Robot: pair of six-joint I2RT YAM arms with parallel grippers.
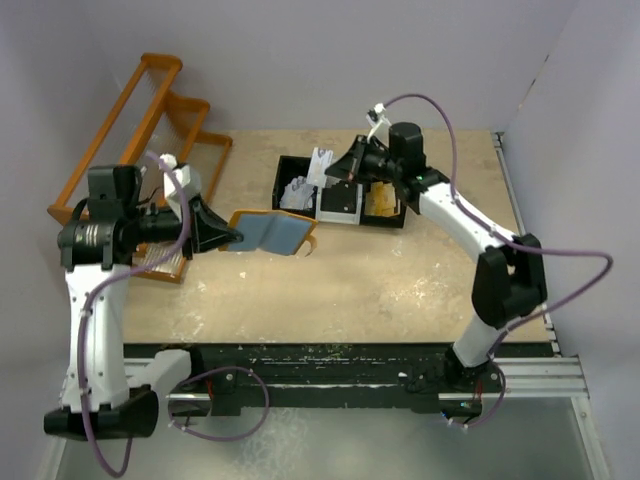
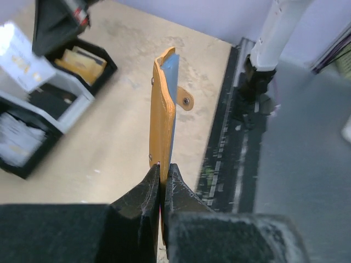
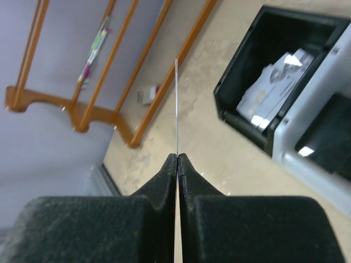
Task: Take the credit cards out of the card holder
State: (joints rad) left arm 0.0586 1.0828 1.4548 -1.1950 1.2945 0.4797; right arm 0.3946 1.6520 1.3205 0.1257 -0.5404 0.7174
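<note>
From above, the left claw (image 1: 236, 237) is pinched shut on one edge of the card holder (image 1: 272, 232). The holder juts out beyond its tips, spread open with the blue-grey inside facing up, and hangs well above the table (image 1: 400, 290). The right claw (image 1: 334, 172) is clamped on a pale credit card (image 1: 320, 163), which pokes out past its tips over the left end of the black tray (image 1: 345, 215). The two claws are well apart. An orange rack (image 1: 130, 120) stands behind the left claw.

Looking along the left claw, its fingers (image 2: 148, 189) are closed tight on the card holder's lower edge. The holder (image 2: 162, 120) rises straight ahead of the tips, on edge, with its tan outside to the left and its blue lining to the right. Its snap tab (image 2: 184, 100) sticks out on the right. Far off to the left lie the tray (image 2: 66, 118) and the blurred white card (image 2: 19, 60).

Looking along the right claw, its fingers (image 3: 162, 181) meet on the card (image 3: 176, 104), which shows edge-on as a thin pale line running straight out from the tips. To the claw's right is the tray (image 3: 241, 71), with white scraps (image 3: 274, 82) in one compartment. To its left is the rack (image 3: 137, 71).
</note>
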